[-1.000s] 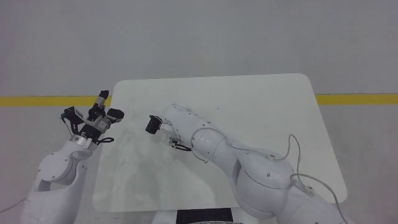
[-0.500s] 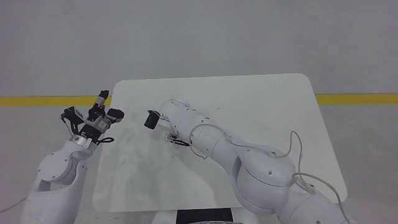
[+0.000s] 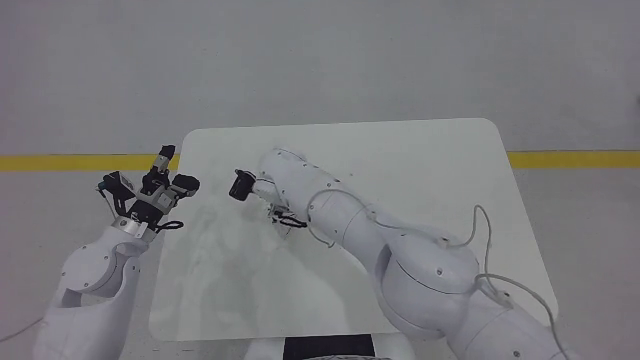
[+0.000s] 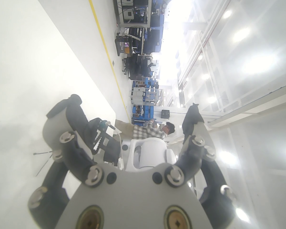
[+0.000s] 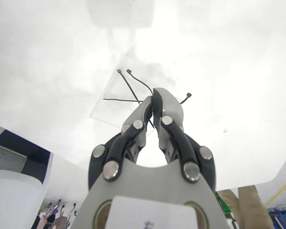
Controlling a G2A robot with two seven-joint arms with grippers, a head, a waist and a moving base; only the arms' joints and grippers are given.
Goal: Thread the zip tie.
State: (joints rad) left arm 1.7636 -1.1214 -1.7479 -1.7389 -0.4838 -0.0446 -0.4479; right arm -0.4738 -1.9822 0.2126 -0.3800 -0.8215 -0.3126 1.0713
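Here, right end effector (image 5: pixel 152 101) tight on a thin black zip tie (image 5: pixel 141 82); left end effector (image 4: pixel 133 103) agape.

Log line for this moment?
right tool: shut on black plastic zip tie, over clear plastic sheet | left tool: open, at edge of white table | threading: not done

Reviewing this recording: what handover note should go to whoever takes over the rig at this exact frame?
Right gripper: shut on a zip tie, down at the clear plastic sheet on the white table.
Left gripper: open, empty, by the table's edge on its own side.
Other zip ties lie crossed on the sheet.
Done: one tie pinched.
Left: lift it, bring in the left gripper, thread the tail through the head.
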